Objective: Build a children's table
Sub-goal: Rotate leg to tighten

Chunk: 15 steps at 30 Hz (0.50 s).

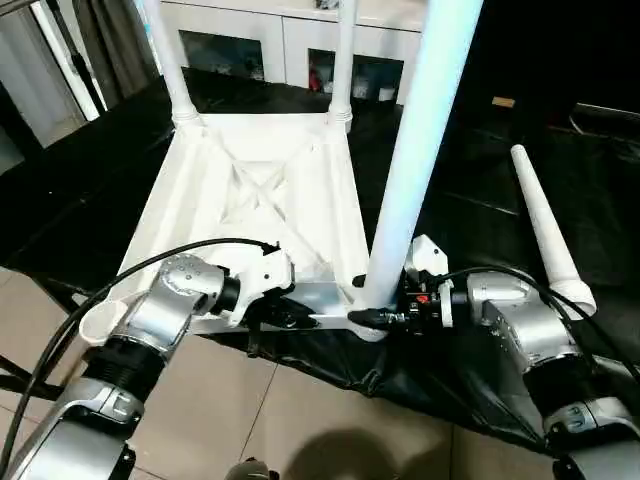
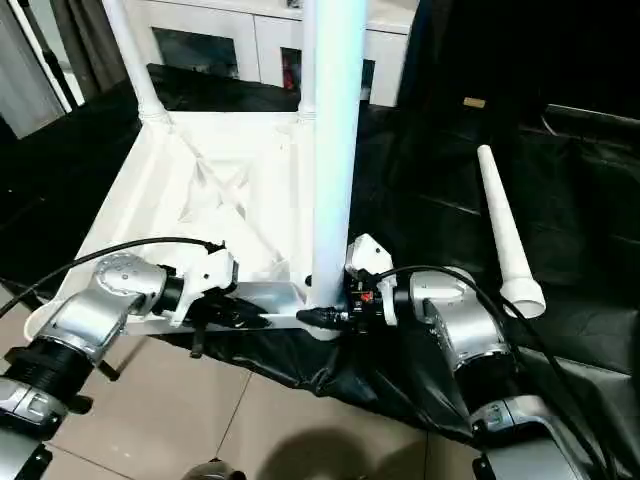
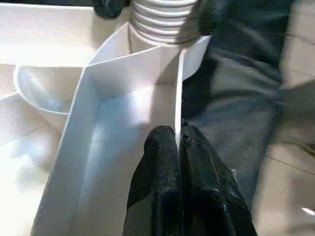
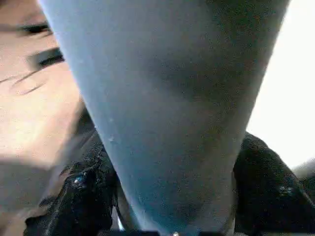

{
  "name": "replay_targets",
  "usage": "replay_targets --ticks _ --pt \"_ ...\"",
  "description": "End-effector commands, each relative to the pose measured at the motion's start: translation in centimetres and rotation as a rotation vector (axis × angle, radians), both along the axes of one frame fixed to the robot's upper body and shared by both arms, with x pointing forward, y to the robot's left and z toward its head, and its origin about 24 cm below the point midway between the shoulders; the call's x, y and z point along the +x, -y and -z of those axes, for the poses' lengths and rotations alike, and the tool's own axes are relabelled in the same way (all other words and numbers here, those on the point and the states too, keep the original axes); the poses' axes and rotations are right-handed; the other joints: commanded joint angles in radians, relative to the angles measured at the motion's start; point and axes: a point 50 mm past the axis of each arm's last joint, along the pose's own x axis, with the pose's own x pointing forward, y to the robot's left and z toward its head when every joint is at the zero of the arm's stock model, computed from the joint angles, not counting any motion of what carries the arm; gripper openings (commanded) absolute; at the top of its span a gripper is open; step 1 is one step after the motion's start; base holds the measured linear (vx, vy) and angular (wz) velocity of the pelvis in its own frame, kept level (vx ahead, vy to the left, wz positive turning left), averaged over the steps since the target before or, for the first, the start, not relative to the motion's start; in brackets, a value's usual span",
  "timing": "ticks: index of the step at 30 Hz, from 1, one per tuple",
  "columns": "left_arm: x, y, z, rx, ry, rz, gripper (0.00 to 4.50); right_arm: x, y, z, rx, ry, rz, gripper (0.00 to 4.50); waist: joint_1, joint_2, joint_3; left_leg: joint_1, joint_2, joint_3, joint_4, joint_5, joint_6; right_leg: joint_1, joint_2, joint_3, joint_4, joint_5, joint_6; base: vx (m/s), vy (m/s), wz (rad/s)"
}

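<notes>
You have one tabletop (image 1: 250,200), white and upside down with its ribbed underside up, at centre frame on the black-covered bench (image 1: 480,200). Count four white legs: three upright in corner sockets, one loose leg (image 1: 548,232) lying at right. Left fingers (image 3: 162,162) pinch the tabletop's near rim. Right fingers (image 4: 266,187) straddle the near leg (image 1: 420,150).

No readable text, labels, brand names, numbers or signs appear anywhere in these views.
</notes>
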Motion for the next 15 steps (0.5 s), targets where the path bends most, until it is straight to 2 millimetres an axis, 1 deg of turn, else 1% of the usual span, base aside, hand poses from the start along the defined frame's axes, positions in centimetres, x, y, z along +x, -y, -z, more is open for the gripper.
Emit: replay_targets --ticks 1,2,3,4,5,6,7,9,11,13,14,15 --pt "1.4 0.8 -0.6 0.002 0.081 -0.131 0.0 -0.2 -2.1 1.3 -0.014 -0.02 0.042 2.72 -0.008 -0.008 -0.055 0.008 0.054 -0.017 -0.079 -0.185 0.033 0.046 -0.1 0.055 -0.09 -0.349 -0.158 0.0 0.0 0.0" --pt "1.7 1.5 -0.6 -0.015 0.091 -0.168 0.0 0.4 -2.2 1.6 -0.014 -0.017 0.156 2.72 -0.01 -0.004 -0.054 0.01 0.055 -0.02 -0.081 -0.198 0.02 0.044 -0.101 0.056 -0.09 -0.375 -0.151 0.0 0.0 0.0" --pt "1.9 2.0 -0.6 -0.024 0.093 -0.188 0.0 0.7 -2.3 1.8 -0.01 -0.018 0.219 2.72 -0.016 -0.006 -0.054 0.01 0.054 -0.022 -0.083 -0.212 0.005 0.046 -0.102 0.055 -0.095 -0.41 -0.139 0.0 0.0 0.0" --pt "2.1 2.4 -0.7 -0.031 0.1 -0.211 0.0 0.9 -2.5 2.1 -0.006 -0.022 0.283 2.71 -0.017 -0.005 -0.055 0.011 0.052 -0.023 -0.083 -0.218 0.002 0.046 -0.102 0.055 -0.096 -0.419 -0.136 0.0 0.0 0.0" --pt "2.5 3.4 -0.7 -0.036 0.116 -0.246 0.0 1.4 -2.8 2.4 0.0 -0.032 0.395 2.7 -0.025 -0.003 -0.055 0.009 0.051 -0.023 -0.083 -0.22 -0.001 0.045 -0.101 0.055 -0.098 -0.42 -0.134 0.0 0.0 0.0" --pt "2.6 3.9 -0.8 -0.039 0.125 -0.265 0.0 1.7 -3.1 2.5 0.005 -0.04 0.459 2.69 -0.033 0.0 -0.056 0.012 0.051 -0.023 -0.083 -0.225 -0.005 0.041 -0.099 0.056 -0.1 -0.413 -0.132 0.0 0.0 0.0" --pt "2.7 4.2 -0.8 -0.041 0.128 -0.275 0.0 1.8 -3.2 2.5 0.008 -0.045 0.492 2.69 -0.033 -0.002 -0.056 0.009 0.049 -0.023 -0.082 -0.224 -0.002 0.044 -0.099 0.055 -0.1 -0.411 -0.132 0.0 0.0 0.0" --pt "2.9 5.2 -0.9 -0.041 0.146 -0.298 0.0 2.2 -3.8 2.5 0.022 -0.049 0.561 2.69 -0.033 0.002 -0.057 0.011 0.049 -0.023 -0.081 -0.226 0.003 0.042 -0.098 0.056 -0.1 -0.403 -0.132 0.0 0.0 0.0" --pt "3.0 6.3 -1.1 -0.053 0.161 -0.311 0.0 2.5 -4.8 2.2 0.048 -0.051 0.622 2.69 -0.034 0.001 -0.059 0.006 0.048 -0.022 -0.081 -0.207 0.007 0.045 -0.098 0.057 -0.098 -0.368 -0.137 0.0 0.0 0.0" --pt "3.0 7.0 -1.2 -0.059 0.171 -0.299 0.0 2.8 -5.5 1.7 0.08 -0.039 0.633 2.69 -0.033 0.007 -0.063 0.004 0.05 -0.023 -0.081 -0.187 0.009 0.047 -0.095 0.056 -0.089 -0.29 -0.154 0.0 0.0 0.0" --pt "3.0 7.2 -1.2 -0.059 0.174 -0.297 0.0 2.9 -5.6 1.6 0.084 -0.029 0.636 2.69 -0.034 0.006 -0.063 0.003 0.05 -0.023 -0.081 -0.183 0.01 0.048 -0.095 0.056 -0.087 -0.271 -0.16 0.0 0.0 0.0" --pt "2.9 7.3 -1.3 -0.058 0.178 -0.288 0.0 2.9 -5.7 1.4 0.096 -0.019 0.627 3.04 -0.032 0.007 -0.064 0.002 0.05 -0.022 -0.079 -0.174 0.015 0.049 -0.096 0.056 -0.084 -0.24 -0.169 0.0 0.0 0.0"
